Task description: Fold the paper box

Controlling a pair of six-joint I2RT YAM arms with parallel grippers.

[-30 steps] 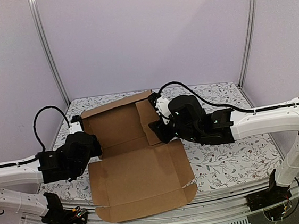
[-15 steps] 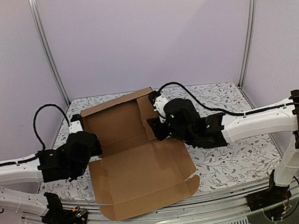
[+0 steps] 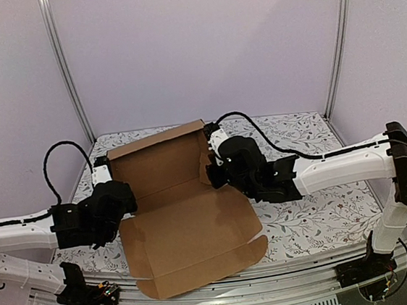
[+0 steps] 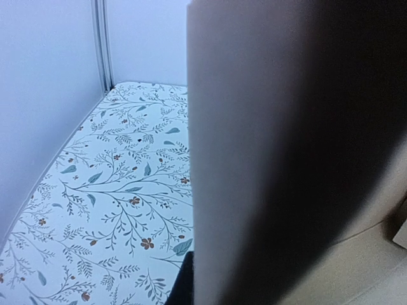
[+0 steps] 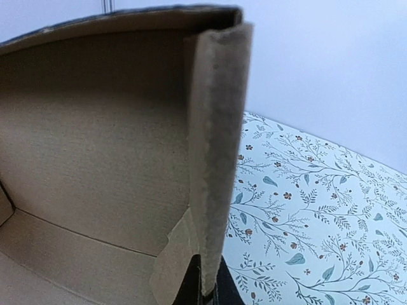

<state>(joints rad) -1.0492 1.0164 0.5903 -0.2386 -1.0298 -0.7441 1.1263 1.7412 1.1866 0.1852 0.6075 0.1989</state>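
Note:
The paper box [image 3: 190, 230] is brown cardboard lying open on the table, its rear panel [image 3: 157, 161] raised nearly upright. My left gripper [image 3: 120, 194] is at the box's left edge. In the left wrist view a cardboard panel [image 4: 286, 159] fills the right side, with one black finger [image 4: 183, 289] against it and the other finger hidden. My right gripper [image 3: 214, 167] is at the right rear corner. In the right wrist view it [image 5: 206, 289] is shut on the edge of the upright side flap [image 5: 216, 140], beside the rear panel [image 5: 95, 127].
The table has a floral cloth [image 3: 319, 213]. Metal frame posts [image 3: 63, 65] [image 3: 337, 36] and purple walls stand behind. The box's front flap [image 3: 202, 276] reaches the table's near rail. Black cables loop over both arms.
The rear panel has stayed nearly upright. My right gripper has moved left and back with the side flap, which now stands edge-on. The left arm has barely moved.

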